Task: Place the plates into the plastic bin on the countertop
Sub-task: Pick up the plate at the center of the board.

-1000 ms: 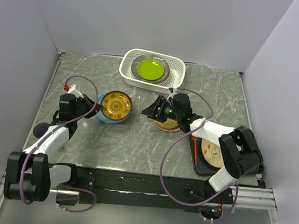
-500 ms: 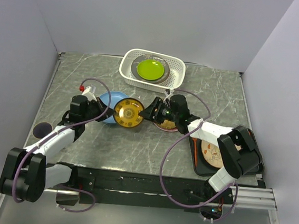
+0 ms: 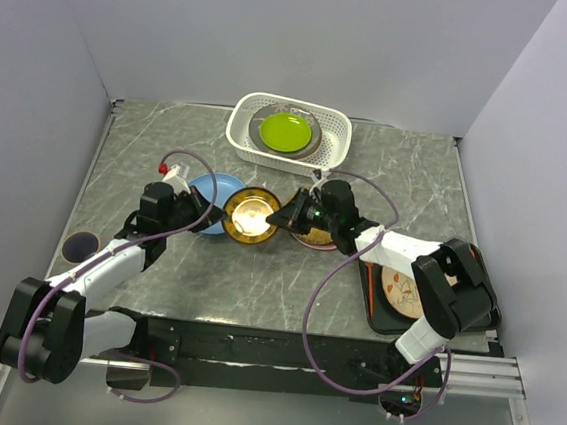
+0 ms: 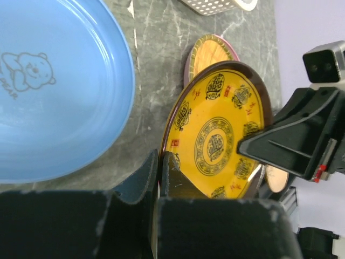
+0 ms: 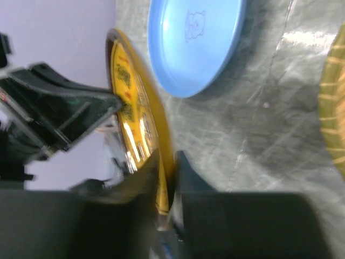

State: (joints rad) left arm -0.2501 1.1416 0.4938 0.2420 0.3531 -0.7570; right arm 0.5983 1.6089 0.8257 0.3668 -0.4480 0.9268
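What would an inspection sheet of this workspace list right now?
Surface: dark grey marble-patterned countertop, white veins.
Job's things: white perforated plastic bin holds a lime green round plate; blue round plate and woven straw round plate lie on the countertop; cream round plate lies on a flat black tray; yellow brown-rimmed round plate is held.
Clutter: small dark disc, far left.
End effectors: left end effector and right end effector pinch opposite rims of the yellow plate.
Cables: purple cables loop along both arms.
Surroundings: plain pale walls.

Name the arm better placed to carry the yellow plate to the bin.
Right: the right gripper grips the yellow plate opposite the left gripper and sits nearer the plastic bin.
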